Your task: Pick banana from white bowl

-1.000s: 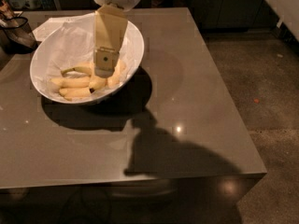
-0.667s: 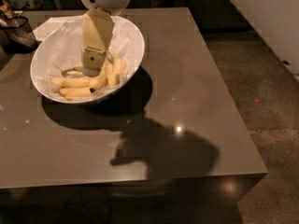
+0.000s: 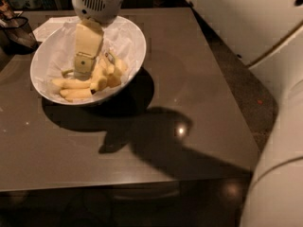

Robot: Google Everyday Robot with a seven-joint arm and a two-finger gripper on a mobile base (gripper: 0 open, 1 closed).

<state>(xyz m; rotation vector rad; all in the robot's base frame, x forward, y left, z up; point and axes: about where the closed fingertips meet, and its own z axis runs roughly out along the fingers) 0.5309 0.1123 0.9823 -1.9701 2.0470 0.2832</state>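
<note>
Site: grey desk [image 3: 189, 79], seen from above; the work sits in the upper left of the frame.
White bowl [image 3: 142, 56]: upper left on the desk, lined with crumpled paper [image 3: 54, 51].
Bananas [image 3: 75, 84]: inside the bowl, toward its lower rim. Two or three lie stacked at the lower left. Shorter pale pieces [image 3: 111, 74] fan out to the right of centre.
End effector [image 3: 83, 66]: still above the bowl, hanging from the white wrist housing [image 3: 97, 1] at the top edge. Its tip sits just above the stacked bananas in the frame.
End effector state: I cannot tell whether it is wide or narrow. I also cannot confirm contact or that it holds anything.
Key relation: the nearest bananas lie just below and slightly left of the tip, toward the bottom of the frame. Their long axis runs roughly left to right, so I judge a grip should cross it.
Arm: the right one is at work here.
Step, my reading: final approach, and the pick is not yet done.
Risk: the paper may bunch up under the tip, and the right-hand pieces crowd it.
Other: dark mesh basket [image 3: 16, 32] at the far upper left, apart from the bowl.
</note>
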